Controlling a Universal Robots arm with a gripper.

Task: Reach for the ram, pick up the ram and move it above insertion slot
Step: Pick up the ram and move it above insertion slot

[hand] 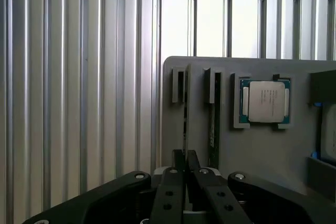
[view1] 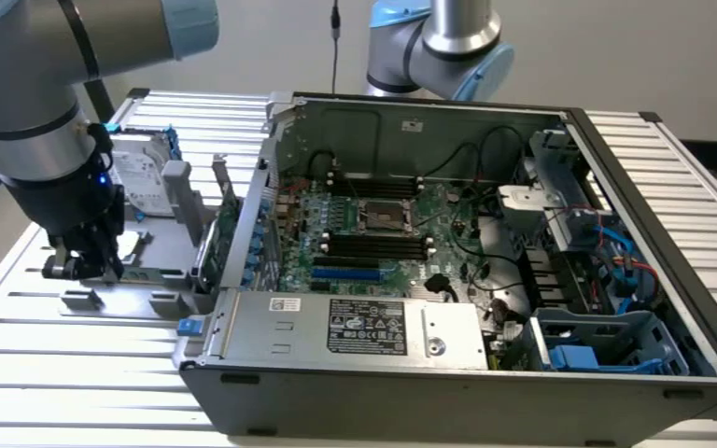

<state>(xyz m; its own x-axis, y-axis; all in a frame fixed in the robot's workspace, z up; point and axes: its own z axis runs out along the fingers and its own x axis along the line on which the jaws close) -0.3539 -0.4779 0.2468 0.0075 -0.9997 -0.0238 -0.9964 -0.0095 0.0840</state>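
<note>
— Green board edge is all I get of the ram (hand: 185, 128). Where does it sit?

— Upright, edge-on, in the gripper, lifted out of its slot, above the grey holder (hand: 252, 150) on the slatted worktop (view1: 35, 341). In the exterior view that is at nine o'clock of the open computer case (view1: 458, 378). The tool (hand: 184, 162) is down on it, fingers drawn narrow and pinching the stick from both sides.

— What worries you?

— The grip is on a thin edge near one end, as far as I can judge. The stick may pivot between the fingers.

— Neighbours?

— A second dark stick (hand: 212, 124) stands in the next slot, just beside, and the silver processor (hand: 264, 102) lies in its pocket beyond. A sideways drift could knock either.

— And the carry?

— The memory slots (view1: 372, 245) lie deep inside the case, at three o'clock from the tool. The case's side wall stands between, with cables near the board. A low path would catch the wall, and a tilted stick would arrive misaligned.
</note>
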